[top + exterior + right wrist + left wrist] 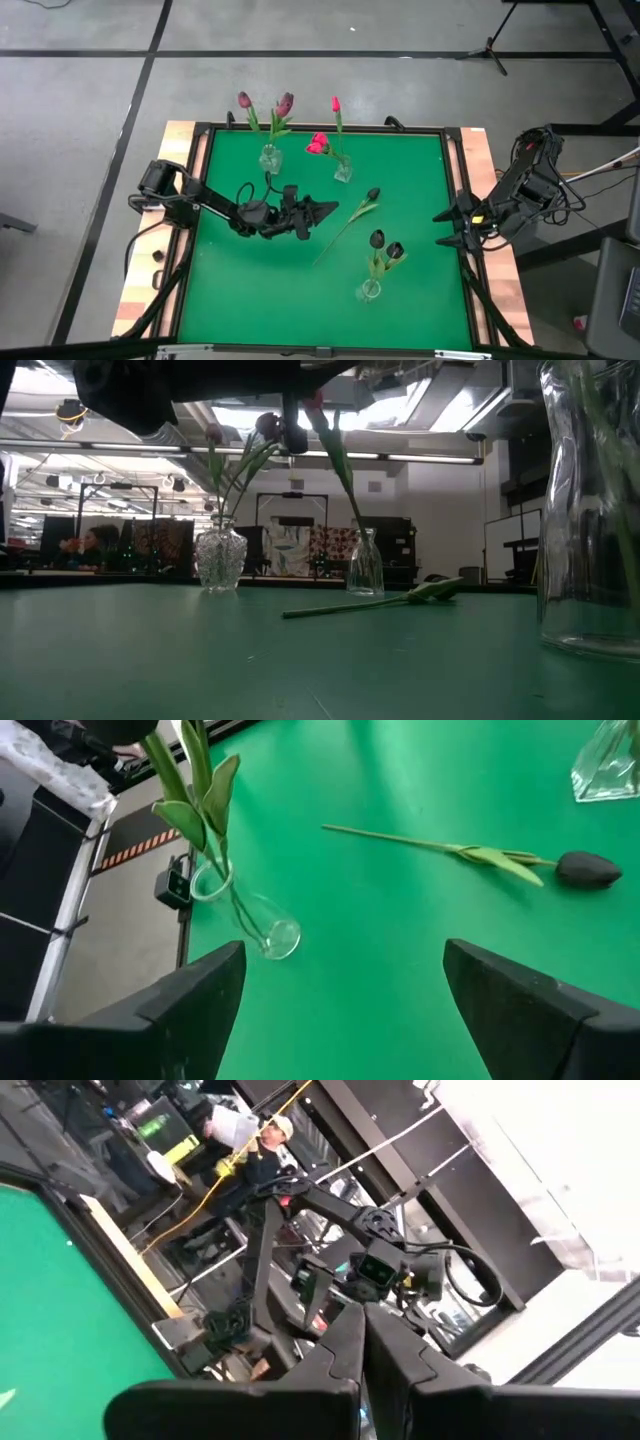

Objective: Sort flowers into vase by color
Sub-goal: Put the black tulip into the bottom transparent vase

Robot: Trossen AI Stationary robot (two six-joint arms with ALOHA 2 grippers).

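Note:
A dark-headed flower [352, 216] lies loose on the green table [240, 290], its whole length flat on the surface; its head [588, 870] points toward the far right. Three glass vases stand upright. The far left vase [268, 158] holds two dusky purple flowers, the far middle vase [343, 172] holds pink ones, and the near vase [370, 290] holds two near-black ones. My left gripper [332, 209] hovers shut just left of the loose flower, raised above the table, with nothing in it. My right gripper [345, 950] waits open at the table's right edge.
The table has a raised dark rim and wooden side strips [488, 160]. The near vase [590, 510] stands close to the low camera. Open green surface lies at the near left. Beyond the table are stands, cables and a person [262, 1140].

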